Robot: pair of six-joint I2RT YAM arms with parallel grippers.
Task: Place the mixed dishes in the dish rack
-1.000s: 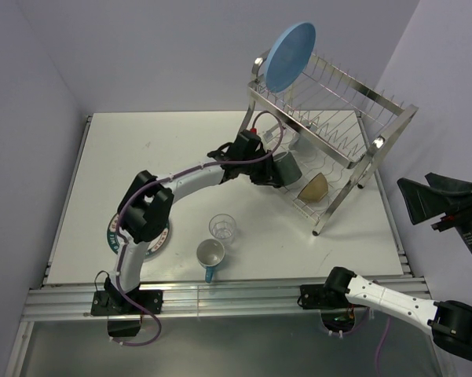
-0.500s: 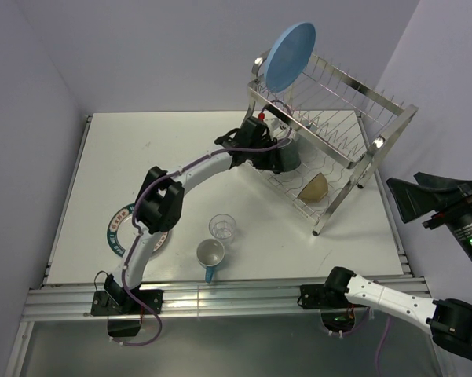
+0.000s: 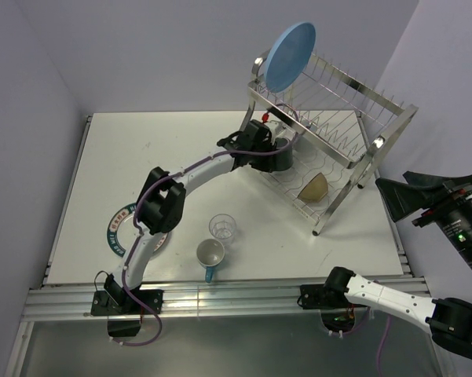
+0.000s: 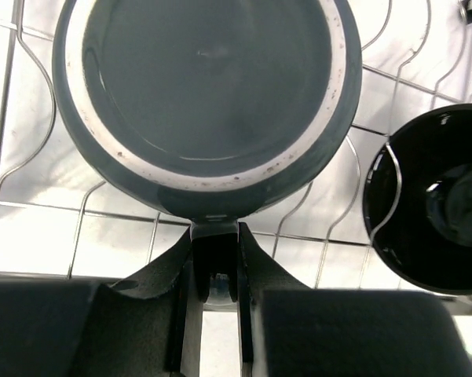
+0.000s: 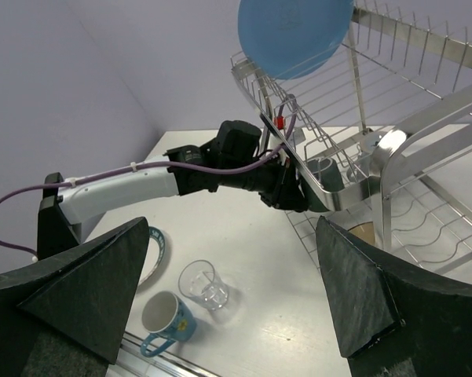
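Observation:
My left gripper (image 3: 268,155) is shut on the handle of the dark mug (image 3: 283,158) and holds it inside the lower tier of the dish rack (image 3: 353,86). In the left wrist view the mug's base (image 4: 204,94) faces me over the rack wires (image 4: 20,206), its handle between my fingers (image 4: 255,259). The black bowl (image 4: 432,196) lies in the same tier, just right of the mug. The light-blue plate (image 3: 290,56) stands on the top tier. The clear glass (image 3: 222,228), the white-and-blue mug (image 3: 210,255) and the teal-rimmed plate (image 3: 119,233) sit on the table. My right gripper (image 3: 420,200) is open and empty, raised right of the rack.
The left arm (image 3: 165,196) stretches across the table and covers part of the teal-rimmed plate. The rack's slanted legs (image 3: 342,200) stand near the table's right edge. A pale cup (image 5: 322,169) sits in the rack behind the dark mug.
My left gripper has carried the dark mug farther in, under the rack's top tier. The right gripper has drifted slightly left and down.

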